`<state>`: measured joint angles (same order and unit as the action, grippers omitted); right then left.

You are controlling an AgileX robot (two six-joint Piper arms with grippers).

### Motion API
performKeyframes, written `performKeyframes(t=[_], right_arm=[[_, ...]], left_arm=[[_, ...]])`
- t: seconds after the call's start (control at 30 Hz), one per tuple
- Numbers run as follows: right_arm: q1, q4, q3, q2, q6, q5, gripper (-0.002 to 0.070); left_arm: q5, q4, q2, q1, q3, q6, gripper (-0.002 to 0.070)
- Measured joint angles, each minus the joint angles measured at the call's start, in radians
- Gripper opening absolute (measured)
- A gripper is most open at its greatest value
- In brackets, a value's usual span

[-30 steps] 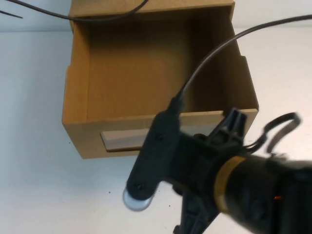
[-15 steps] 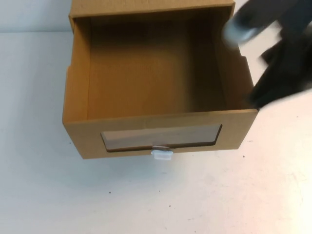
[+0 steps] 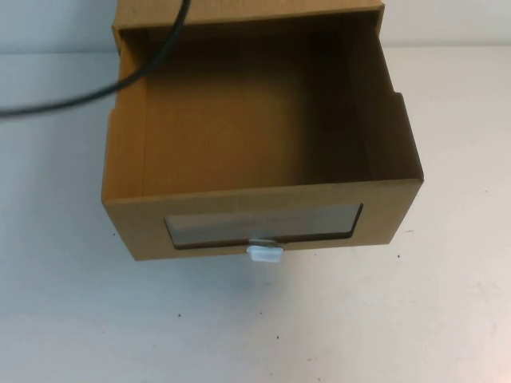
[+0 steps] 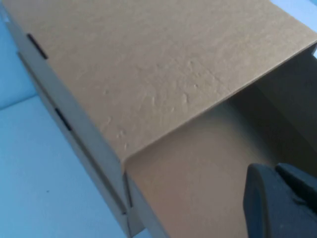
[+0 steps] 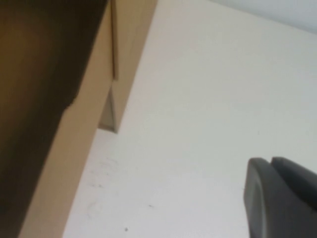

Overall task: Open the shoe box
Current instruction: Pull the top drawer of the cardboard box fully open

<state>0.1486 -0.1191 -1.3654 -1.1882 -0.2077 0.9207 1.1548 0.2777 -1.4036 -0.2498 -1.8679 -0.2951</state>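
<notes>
Shoe box (image 3: 132, 227) mid-bench (image 3: 239, 335), its drawer (image 3: 391, 136) drawn out toward the near side, inside bare. Clear window (image 3: 263, 223) in the near wall, white pull tab (image 3: 264, 254) under it. Sleeve (image 3: 239, 9) at far edge. Black cable (image 3: 72, 102) crosses far-left corner. Left gripper (image 4: 275, 168) over the box's far part, by the sleeve mouth, jaws pressed together, holding nothing. Right gripper (image 5: 271, 161) over bare bench right of the box, jaws closed, empty

No readable text anywhere
</notes>
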Motion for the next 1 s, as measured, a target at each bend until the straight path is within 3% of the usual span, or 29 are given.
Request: performKeyframes(t=[0.13,0.47,0.67,1.0], right_arm=[[-0.065,-0.152,0.081,0.078,-0.097,-0.063,-0.0013],[-0.076,-0.243,0.416,0.362,-0.167,-0.279,-0.0013],[-0.076,-0.332,0.588,0.55,-0.242,-0.408,-0.0013],[-0.076,-0.505,0.828,0.749,-0.391,-0.541,-0.0014]], left_arm=[[-0.223,-0.012,0.24,0.0,0.328,-0.015,-0.0005],[-0.824,-0.006,0.862,0.0,1.176,-0.047,-0.0005],[-0.939,-0.006,1.152,0.0,1.532,-0.049,-0.0005],[-1.034,-0.001,1.387,0.0,1.821,-0.049,-0.0005]])
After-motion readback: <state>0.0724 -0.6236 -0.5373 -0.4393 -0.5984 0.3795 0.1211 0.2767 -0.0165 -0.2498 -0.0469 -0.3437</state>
